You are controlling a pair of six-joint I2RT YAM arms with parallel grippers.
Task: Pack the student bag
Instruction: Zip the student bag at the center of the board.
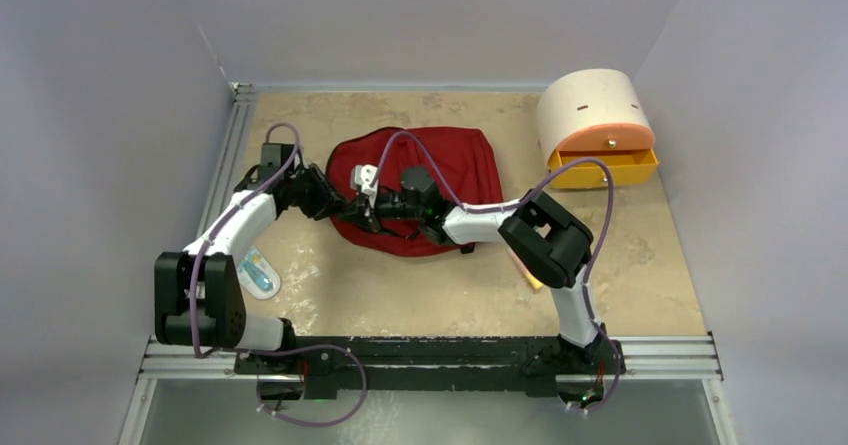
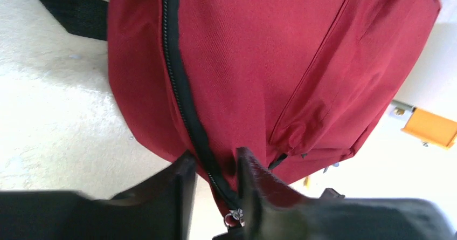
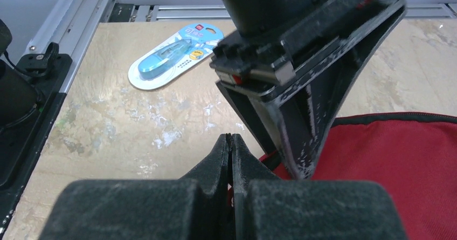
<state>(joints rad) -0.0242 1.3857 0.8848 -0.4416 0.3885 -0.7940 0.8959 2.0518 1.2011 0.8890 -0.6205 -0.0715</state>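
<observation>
From above, the student bag [image 1: 450, 160] lies flat on the worktop [image 1: 420, 300], left of centre and toward the far side. The cream-and-orange drawer box [image 1: 595, 125] sits well apart at the far right, and a blue packet [image 1: 258, 273] lies near the left arm [image 1: 240, 220]. The left arm and the right arm [image 1: 545, 240] both reach to the bag's near-left edge, where the 2 meet. In the left wrist view, the left end effector [image 2: 215, 189] straddles the bag's black zipper [image 2: 180, 83] with its jaws part open. Red fabric fills the gap, but I cannot tell if the fingers actually pinch it. A black strap [image 2: 70, 11] shows at the top left. In the right wrist view, the right end effector [image 3: 230, 153] has its 2 fingertips pressed fully together just beside the bag's edge. The left end effector stands right in front of it.
</observation>
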